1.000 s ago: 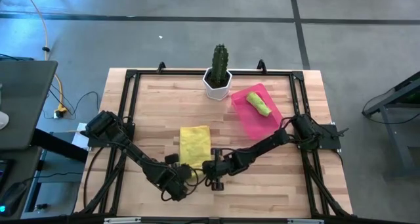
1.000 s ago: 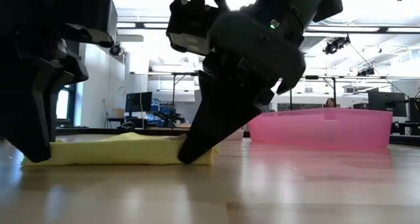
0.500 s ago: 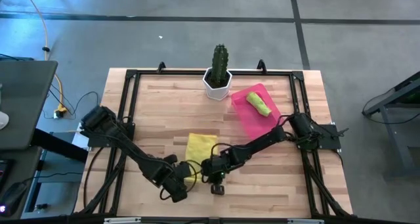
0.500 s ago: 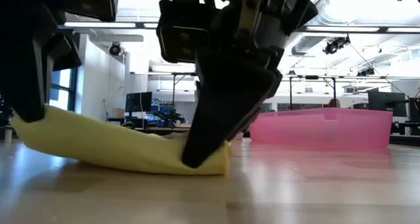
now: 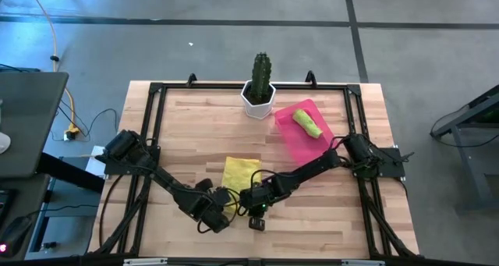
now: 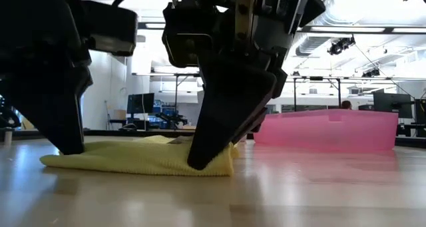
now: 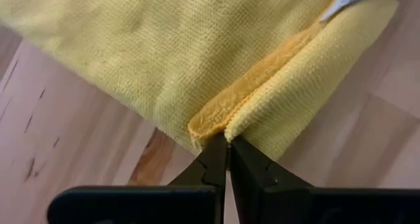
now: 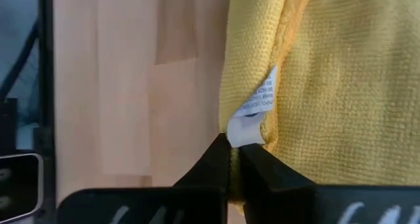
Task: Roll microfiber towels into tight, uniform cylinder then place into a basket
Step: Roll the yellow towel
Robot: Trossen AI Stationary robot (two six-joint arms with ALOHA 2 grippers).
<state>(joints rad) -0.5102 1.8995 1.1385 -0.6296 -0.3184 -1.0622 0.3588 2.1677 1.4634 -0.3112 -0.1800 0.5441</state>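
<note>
The yellow microfiber towel lies on the wooden table near its front middle, its near edge turned over on itself. My left gripper and my right gripper stand side by side at that near edge, both shut on it. In the low view the towel lies flat between the left gripper and the right gripper. A rolled lime green towel lies in the pink basket at the back right. My left gripper pinches the left end of the yellow towel's turned-over near edge between its two fingers, at the hem. The fingers slant down from the near left. The towel lies on the table there. My right gripper pinches the towel's near edge at the right end, by the white label, between its two fingers. The fingers slant steeply down from the near side. That end of the towel rests on the table.
A white pot with a cactus stands at the far edge, just left of the basket. A black frame runs around the tabletop. Bare wood lies to the left of the towel and along the far side.
Both grippers have rolled at the wrist while holding the towel's near edge. My left gripper raised its end off the table, then carried it toward the right and set it down. The near edge is now folded over, and the towel sits shorter and farther right.
</note>
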